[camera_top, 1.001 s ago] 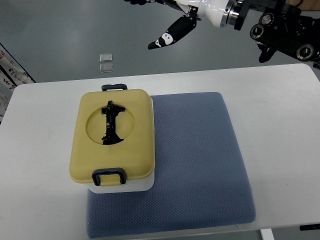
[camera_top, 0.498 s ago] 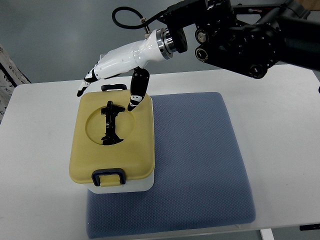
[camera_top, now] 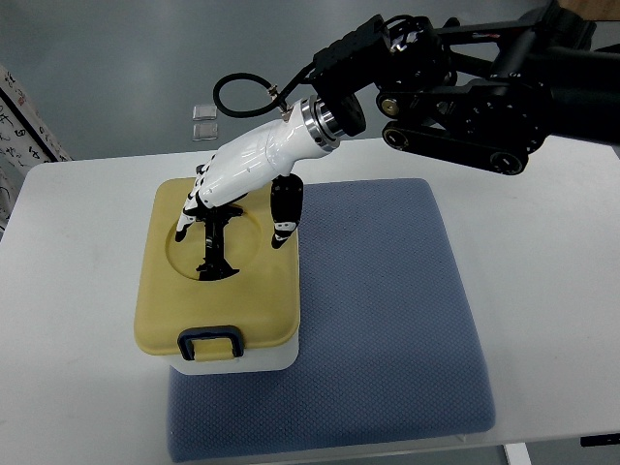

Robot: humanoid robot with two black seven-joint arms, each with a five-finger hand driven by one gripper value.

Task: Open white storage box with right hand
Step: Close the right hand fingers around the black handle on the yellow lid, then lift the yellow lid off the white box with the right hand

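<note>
The storage box (camera_top: pixel 223 320) has a white base and a yellow lid, with a black folding handle (camera_top: pixel 215 247) lying in a round recess on top. It rests on the left part of a blue mat (camera_top: pixel 387 310). A dark blue latch (camera_top: pixel 210 342) shows at its near edge. My right hand (camera_top: pixel 232 199) hovers over the far half of the lid, fingers spread and pointing down-left. Its fingertips (camera_top: pixel 186 228) reach the recess rim by the handle, and the thumb (camera_top: pixel 285 215) hangs over the lid's right side. It holds nothing. The far latch is hidden under the hand.
The white table (camera_top: pixel 542 271) carries the mat and box. My black right forearm (camera_top: pixel 465 87) spans the upper right. Two small clear squares (camera_top: pixel 204 120) lie on the grey floor beyond the table. A patterned object (camera_top: pixel 24 126) shows at the left edge.
The right hand came from above the table's far edge down and toward me over the box lid. Its fingers now reach the recess. The box has not moved.
</note>
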